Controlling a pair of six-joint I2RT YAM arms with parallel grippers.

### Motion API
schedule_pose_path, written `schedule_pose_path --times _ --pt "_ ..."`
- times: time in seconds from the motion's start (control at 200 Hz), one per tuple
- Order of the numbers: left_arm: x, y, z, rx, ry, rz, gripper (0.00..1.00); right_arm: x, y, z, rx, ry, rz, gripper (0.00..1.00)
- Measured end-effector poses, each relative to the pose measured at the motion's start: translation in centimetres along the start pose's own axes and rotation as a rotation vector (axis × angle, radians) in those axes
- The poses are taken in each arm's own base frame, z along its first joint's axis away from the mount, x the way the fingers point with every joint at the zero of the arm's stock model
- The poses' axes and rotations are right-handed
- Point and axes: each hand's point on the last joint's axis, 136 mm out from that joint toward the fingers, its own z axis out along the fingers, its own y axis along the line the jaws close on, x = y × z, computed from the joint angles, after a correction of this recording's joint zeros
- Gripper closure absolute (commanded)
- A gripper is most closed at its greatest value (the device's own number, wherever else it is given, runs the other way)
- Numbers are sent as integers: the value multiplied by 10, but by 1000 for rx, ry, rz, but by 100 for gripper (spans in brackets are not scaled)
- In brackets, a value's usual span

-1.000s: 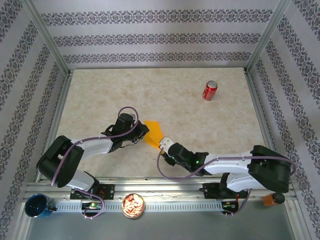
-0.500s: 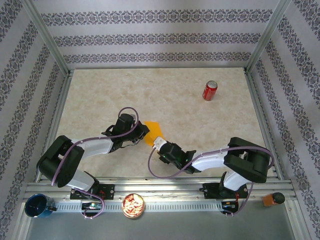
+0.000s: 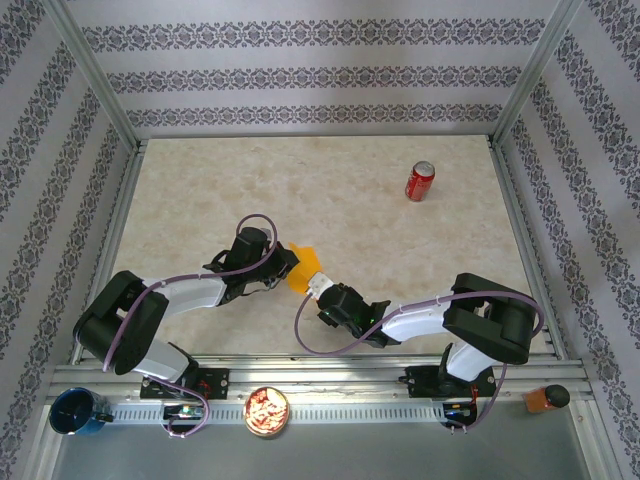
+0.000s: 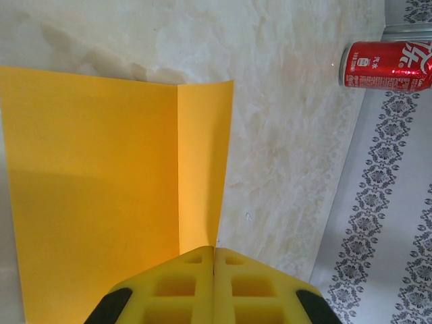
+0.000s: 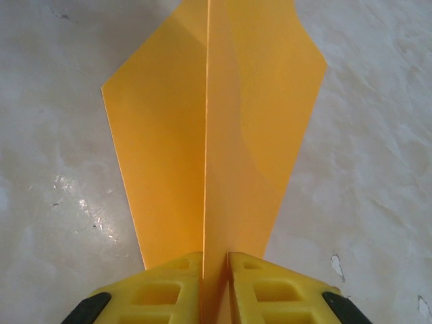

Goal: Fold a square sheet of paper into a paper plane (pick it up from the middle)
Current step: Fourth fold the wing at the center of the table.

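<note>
The square sheet of paper, orange-yellow and folded, is held up between both grippers near the table's middle front. In the left wrist view the paper shows a vertical crease, and my left gripper is shut on its lower edge. In the right wrist view the paper stands as a raised centre ridge with slanted sides. My right gripper is pinched on that ridge, which passes between its yellow fingers. From above, the left gripper sits at the paper's left and the right gripper at its near end.
A red soda can stands far back right, also seen as the can in the left wrist view. On the front rail sit a blue cup, a bowl of food and an orange object. Patterned walls enclose the table.
The right arm has dipped and shifted a little at the paper, and its jaws have narrowed onto the ridge. The paper looks slightly narrower from above. The left arm has not moved.
</note>
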Motion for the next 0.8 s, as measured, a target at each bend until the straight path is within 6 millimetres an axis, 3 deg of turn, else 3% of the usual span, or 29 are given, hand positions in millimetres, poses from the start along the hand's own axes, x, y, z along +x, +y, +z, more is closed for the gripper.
schedule_pose_path --times 0.24,0.35,0.47,0.65,0.799 --pt "0 0 0 0 0 0 100 -1 1 0 -4 -3 38 89" --pt "0 0 0 0 -1 0 93 -1 1 0 -5 -3 56 93" --pt "-1 -1 -1 3 -6 0 77 -3 2 0 -15 -11 79 95" --pt "-3 -6 -8 10 -25 1 62 -6 6 1 -39 -24 116 95" --pt "-6 -7 -21 7 -63 5 55 1 12 5 -62 -3 130 95"
